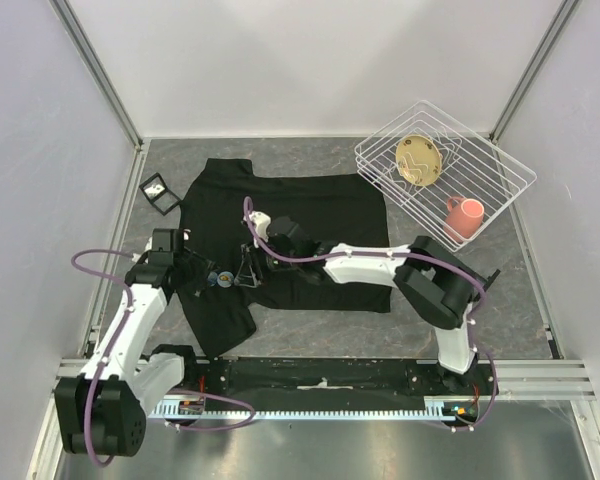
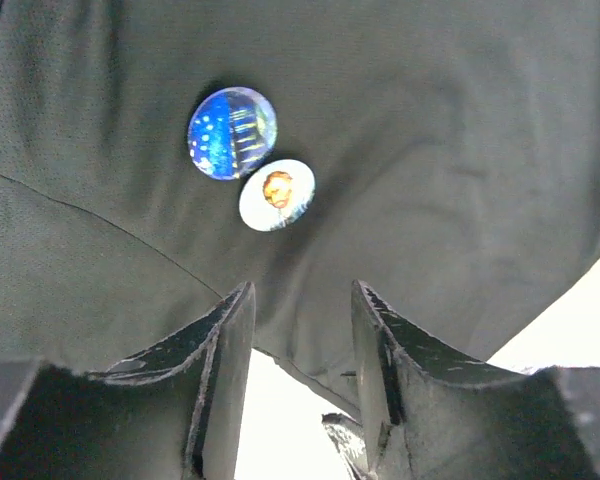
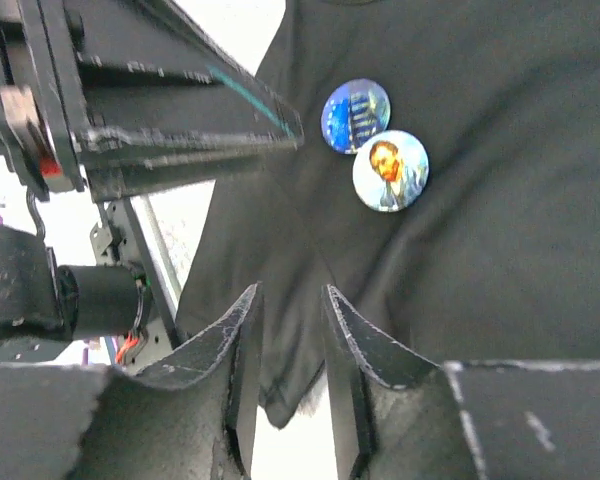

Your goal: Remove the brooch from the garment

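The black T-shirt (image 1: pixel 310 215) lies spread on the table. Two round brooches sit side by side on it near its left sleeve (image 1: pixel 220 279): a blue one (image 2: pixel 232 132) and a white one with a portrait (image 2: pixel 277 195). Both also show in the right wrist view, the blue brooch (image 3: pixel 355 115) and the portrait brooch (image 3: pixel 390 170). My left gripper (image 2: pixel 300 290) is open, just short of the brooches, with the shirt's hem behind its jaws. My right gripper (image 3: pixel 292 290) is open with a narrow gap, over the fabric beside the brooches. In the top view the left gripper (image 1: pixel 202 272) and right gripper (image 1: pixel 248 268) flank them.
A white wire rack (image 1: pixel 500 165) at the back right holds a yellowish plate (image 1: pixel 418 160) and a pink mug (image 1: pixel 465 215). A small black-framed object (image 1: pixel 158 192) lies left of the shirt. The left arm (image 3: pixel 130 120) is close to my right gripper. Walls enclose the table.
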`<state>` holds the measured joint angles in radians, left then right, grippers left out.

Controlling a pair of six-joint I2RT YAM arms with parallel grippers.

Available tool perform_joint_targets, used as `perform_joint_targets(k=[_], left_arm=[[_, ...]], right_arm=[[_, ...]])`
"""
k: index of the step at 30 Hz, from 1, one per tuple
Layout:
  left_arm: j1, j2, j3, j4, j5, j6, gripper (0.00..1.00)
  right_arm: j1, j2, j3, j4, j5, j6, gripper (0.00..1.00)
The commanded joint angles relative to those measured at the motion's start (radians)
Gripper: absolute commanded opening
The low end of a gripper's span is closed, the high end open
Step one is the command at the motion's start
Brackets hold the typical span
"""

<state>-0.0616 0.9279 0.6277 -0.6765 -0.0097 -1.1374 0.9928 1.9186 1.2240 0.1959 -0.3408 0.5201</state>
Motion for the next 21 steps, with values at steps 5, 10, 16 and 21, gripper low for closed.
perform_joint_targets(k=[5, 10, 16, 21], left_arm=[[0.055, 0.132, 0.010, 0.078, 0.109, -0.038, 0.59], [0.055, 0.218, 0.010, 0.123, 0.128, -0.007, 0.61], [0.052, 0.291, 0.023, 0.134, 0.077, 0.083, 0.46], [0.013, 0.318, 0.026, 0.129, -0.022, 0.116, 0.46]], right_arm=[[0.004, 0.170, 0.152, 0.051, -0.061, -0.031, 0.30], [0.004, 0.214, 0.180, 0.022, -0.052, -0.071, 0.26], [0.004, 0.226, 0.172, -0.010, -0.017, -0.141, 0.23], [0.004, 0.237, 0.173, -0.006, 0.008, -0.147, 0.21]])
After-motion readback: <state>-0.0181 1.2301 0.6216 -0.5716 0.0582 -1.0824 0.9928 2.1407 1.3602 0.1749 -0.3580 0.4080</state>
